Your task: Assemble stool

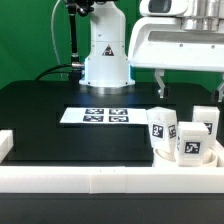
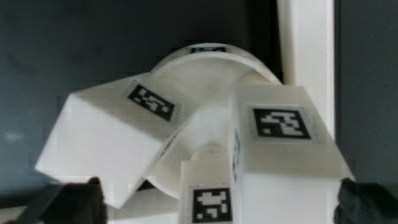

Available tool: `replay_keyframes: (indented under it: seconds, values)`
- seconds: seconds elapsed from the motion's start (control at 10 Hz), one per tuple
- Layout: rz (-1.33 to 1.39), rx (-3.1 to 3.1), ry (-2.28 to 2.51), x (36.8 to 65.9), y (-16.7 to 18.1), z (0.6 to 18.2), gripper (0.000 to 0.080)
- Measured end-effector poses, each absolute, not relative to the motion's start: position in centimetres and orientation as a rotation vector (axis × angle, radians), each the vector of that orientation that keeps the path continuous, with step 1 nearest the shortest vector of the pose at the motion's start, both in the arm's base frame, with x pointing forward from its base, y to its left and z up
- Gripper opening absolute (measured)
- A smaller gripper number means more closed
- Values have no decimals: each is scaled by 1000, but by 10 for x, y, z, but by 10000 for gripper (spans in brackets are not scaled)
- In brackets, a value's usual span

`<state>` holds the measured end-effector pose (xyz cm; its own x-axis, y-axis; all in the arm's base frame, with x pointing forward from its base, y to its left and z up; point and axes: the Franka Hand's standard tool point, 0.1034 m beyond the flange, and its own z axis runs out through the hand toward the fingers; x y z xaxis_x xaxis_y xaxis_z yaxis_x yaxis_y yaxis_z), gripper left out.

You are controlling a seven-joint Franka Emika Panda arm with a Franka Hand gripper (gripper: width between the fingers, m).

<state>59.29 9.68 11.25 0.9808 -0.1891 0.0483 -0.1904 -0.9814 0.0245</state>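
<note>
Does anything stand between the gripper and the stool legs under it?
Nothing visible does. The gripper hangs open above the legs, which cluster by the rail, with only free space between them. The marker board lies aside, toward the exterior view's left.

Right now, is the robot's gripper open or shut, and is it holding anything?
Gripper: open, holding nothing, above the stool parts.
</note>
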Motion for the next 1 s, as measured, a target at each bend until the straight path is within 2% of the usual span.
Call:
replay_keyframes:
  seconds: [0.1, 0.3, 1.0]
  values:
    - [11, 3097, -294, 594, 100, 115, 649]
    - [94, 3108, -286, 602, 118, 116, 649]
    - [195, 3141, -355, 607, 128, 111, 649]
